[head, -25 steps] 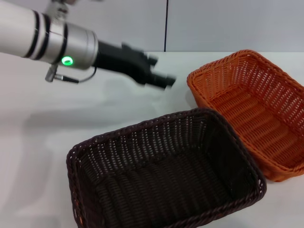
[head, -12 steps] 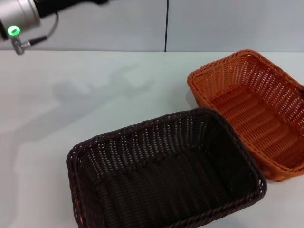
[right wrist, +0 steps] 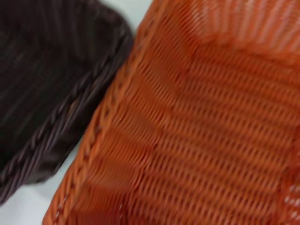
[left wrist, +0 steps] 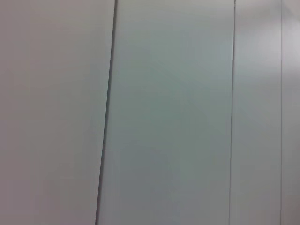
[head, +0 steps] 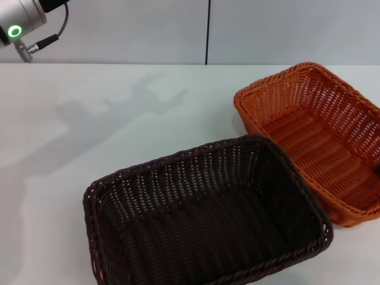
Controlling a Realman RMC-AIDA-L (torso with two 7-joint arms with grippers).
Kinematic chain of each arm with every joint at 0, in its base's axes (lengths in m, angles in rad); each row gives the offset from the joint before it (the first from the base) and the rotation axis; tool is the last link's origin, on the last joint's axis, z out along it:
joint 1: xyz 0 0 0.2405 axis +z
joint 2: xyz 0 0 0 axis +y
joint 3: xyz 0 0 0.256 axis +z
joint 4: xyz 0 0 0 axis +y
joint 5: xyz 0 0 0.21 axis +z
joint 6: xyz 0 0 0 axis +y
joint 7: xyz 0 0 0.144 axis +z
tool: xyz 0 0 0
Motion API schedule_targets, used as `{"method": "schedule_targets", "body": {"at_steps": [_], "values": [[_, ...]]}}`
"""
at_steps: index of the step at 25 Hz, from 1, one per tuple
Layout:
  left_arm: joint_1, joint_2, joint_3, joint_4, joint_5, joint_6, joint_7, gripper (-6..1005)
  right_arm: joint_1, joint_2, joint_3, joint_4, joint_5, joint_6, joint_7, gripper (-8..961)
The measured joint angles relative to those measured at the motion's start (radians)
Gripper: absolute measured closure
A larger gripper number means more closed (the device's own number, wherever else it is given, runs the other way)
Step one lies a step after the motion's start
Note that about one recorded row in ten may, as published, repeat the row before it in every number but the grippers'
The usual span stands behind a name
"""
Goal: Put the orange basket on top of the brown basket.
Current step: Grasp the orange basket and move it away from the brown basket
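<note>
White tabletop (head: 119,119) holds orange basket (head: 314,136) beside brown basket (head: 202,219); jaws unseen.

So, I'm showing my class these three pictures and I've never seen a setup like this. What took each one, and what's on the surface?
This is a two-armed robot with three cameras. The head view looks down at a white table holding a dark brown rectangular woven basket and, beside it on the robot's right, a bright orange rectangular woven basket; both sit upright and look empty. The left arm is raised at that view's top corner, and its wrist camera sees only a pale panelled wall. The right wrist camera looks closely into the orange basket, with the brown basket's rim alongside. Neither gripper shows, and nothing appears held.
</note>
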Motion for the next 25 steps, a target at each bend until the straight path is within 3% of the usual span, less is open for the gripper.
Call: {"method": "schedule_targets", "body": {"at_steps": [12, 15, 17, 25], "values": [[-0.004, 0.001, -0.002, 0.013, -0.007, 0.002, -0.007, 136, 0.005, 0.035, -0.091, 0.032, -0.002, -0.166, -0.091, 253], [-0.006, 0.009, -0.042, -0.011, -0.007, 0.007, -0.007, 136, 0.005, 0.041, -0.102, 0.032, -0.002, -0.211, -0.11, 253], [-0.006, 0.009, -0.088, -0.025, -0.007, 0.007, -0.007, 137, 0.011, 0.057, -0.103, 0.036, 0.003, -0.285, -0.135, 253], [-0.006, 0.006, -0.107, -0.026, -0.007, 0.015, -0.005, 137, 0.032, 0.098, -0.128, 0.095, 0.043, -0.452, -0.189, 254]]}}
